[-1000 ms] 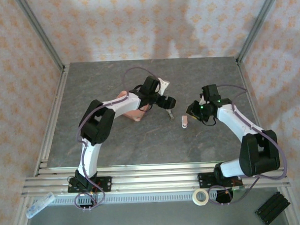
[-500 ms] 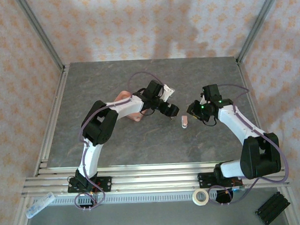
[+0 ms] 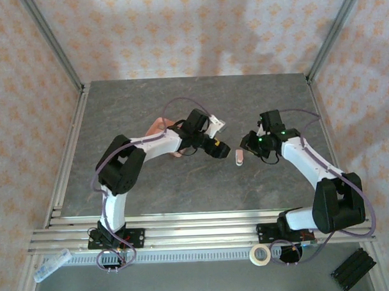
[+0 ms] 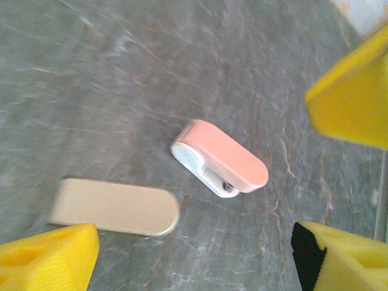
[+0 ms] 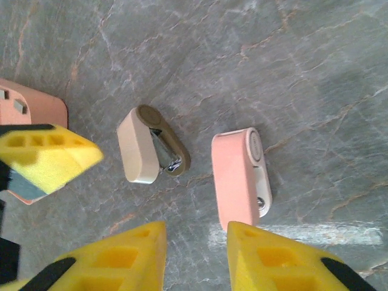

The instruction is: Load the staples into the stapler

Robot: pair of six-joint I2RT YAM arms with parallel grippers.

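Your left fingers [image 4: 354,100] stand wide apart and empty over the pink stapler [image 4: 221,159] mid-bench; your right fingers [image 5: 273,254] are narrowly apart, empty. The staples [image 5: 20,106] lie in the tray [image 5: 45,109], none loaded, I judge: everything is left

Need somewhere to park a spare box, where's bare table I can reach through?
Bare: the table's far strip along the back wall, and its near strip along the rail. Crowded: centre, around pink stapler, beige stapler and tray.
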